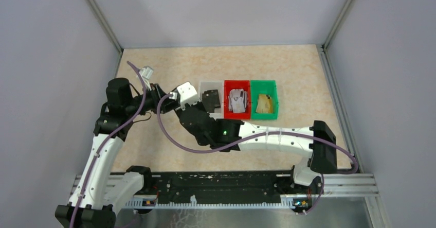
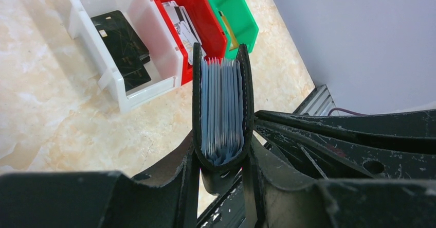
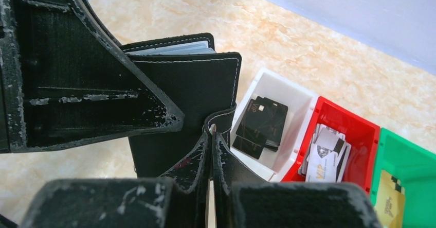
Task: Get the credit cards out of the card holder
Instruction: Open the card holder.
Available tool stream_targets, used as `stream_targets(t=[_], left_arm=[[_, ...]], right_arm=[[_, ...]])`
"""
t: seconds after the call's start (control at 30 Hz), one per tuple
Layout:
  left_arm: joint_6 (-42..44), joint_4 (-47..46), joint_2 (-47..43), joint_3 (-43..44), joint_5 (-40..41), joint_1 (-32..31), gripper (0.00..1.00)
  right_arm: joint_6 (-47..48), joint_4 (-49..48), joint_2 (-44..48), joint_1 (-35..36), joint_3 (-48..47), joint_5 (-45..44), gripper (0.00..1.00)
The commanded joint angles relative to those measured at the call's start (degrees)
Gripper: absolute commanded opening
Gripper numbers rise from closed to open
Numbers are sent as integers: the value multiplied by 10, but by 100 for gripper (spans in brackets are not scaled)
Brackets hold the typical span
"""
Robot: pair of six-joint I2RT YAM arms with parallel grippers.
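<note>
The black card holder [image 2: 222, 58] stands on edge between the fingers of my left gripper [image 2: 222, 161], which is shut on its spine end. Its grey-blue inner slots [image 2: 221, 109] face the camera, packed close. In the right wrist view the card holder [image 3: 190, 84] is closed, and my right gripper [image 3: 212, 135] is shut on its short snap-tab strap [image 3: 218, 120]. Both grippers meet left of the bins in the top view, the left gripper [image 1: 167, 95] just left of the right gripper [image 1: 186, 112]. Credit cards lie in the bins: grey-white ones [image 3: 324, 156], gold ones [image 3: 388, 202].
Three small bins stand in a row on the beige table: a white bin [image 1: 204, 86] with black cards [image 2: 121, 42], a red bin [image 1: 229, 102] and a green bin [image 1: 272, 91]. Grey walls close in the table on three sides.
</note>
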State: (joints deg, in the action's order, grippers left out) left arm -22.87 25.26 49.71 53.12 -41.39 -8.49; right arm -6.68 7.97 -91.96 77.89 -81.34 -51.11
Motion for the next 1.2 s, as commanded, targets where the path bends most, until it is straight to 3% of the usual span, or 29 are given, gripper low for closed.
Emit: stream_targets(t=[0.0,0.4,0.5,0.57,0.63,0.7,0.8,1.0,1.17], left_arm=[[-19,-16,-9,25,-55,-1,0],[-38,-28,-9,28,-92,-1,0],[-34,-33,-11,25,-111,-1,0],[-22,-43,-13,25,-147,-1,0],[-7,-50,-14,28,-179,-1,0],[0,-63,-18,29,-211,-1,0],[-17,-91,-21,28,-247,-1,0],[-68,-147,-21,29,-286,-1,0],[-91,-164,-24,37,-291,-1,0]], right_arm=[[-27,-24,55,-19,31,-32,0],[-62,-20,98,-33,72,-30,0],[-78,-15,124,-50,82,49,2],[-106,-12,154,-75,97,152,35],[-136,-26,191,-101,125,244,58],[-166,-44,230,-120,154,310,69],[-185,-72,273,-133,190,363,77],[-207,-103,311,-140,214,415,78],[-220,-100,314,-140,213,413,67]])
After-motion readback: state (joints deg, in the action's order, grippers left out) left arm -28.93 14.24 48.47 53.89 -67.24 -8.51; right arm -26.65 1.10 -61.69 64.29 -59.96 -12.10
